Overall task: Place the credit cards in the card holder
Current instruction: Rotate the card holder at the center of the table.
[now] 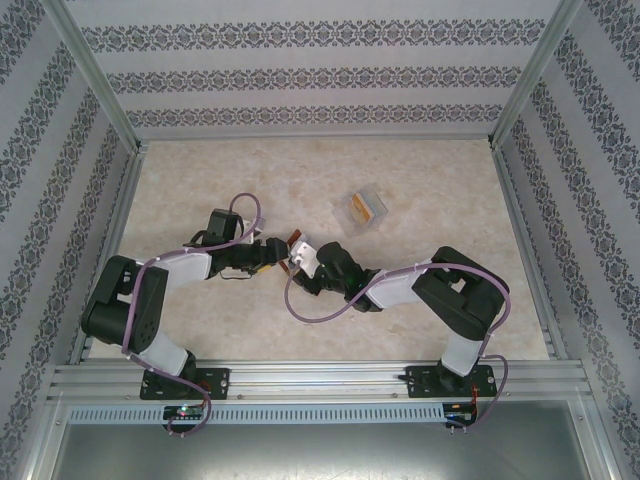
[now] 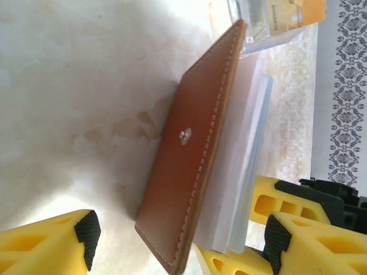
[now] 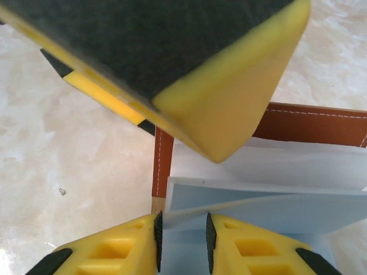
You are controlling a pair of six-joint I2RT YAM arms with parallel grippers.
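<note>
Leather card holder (image 1: 298,246) mid-frame in top view; clear box (image 1: 367,208) upper right, apart. Left wrist: left gripper (image 2: 180,236) jaws wide, straddling holder's lower end. Right wrist: right gripper (image 3: 182,243) jaws narrow, pinching pale leaf (image 3: 258,203) (card or lining: cannot tell).

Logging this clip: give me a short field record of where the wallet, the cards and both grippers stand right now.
card holder: reddish-brown, between the two grippers, snap stud facing the left wrist camera
left gripper: open, jaws either side of the card holder, not gripping
right gripper: closed on the pale layers at its open side; card or lining, cannot tell
clear plastic box: farther back on the table, orange cards inside
stage: orange cards not yet in the holder
</note>
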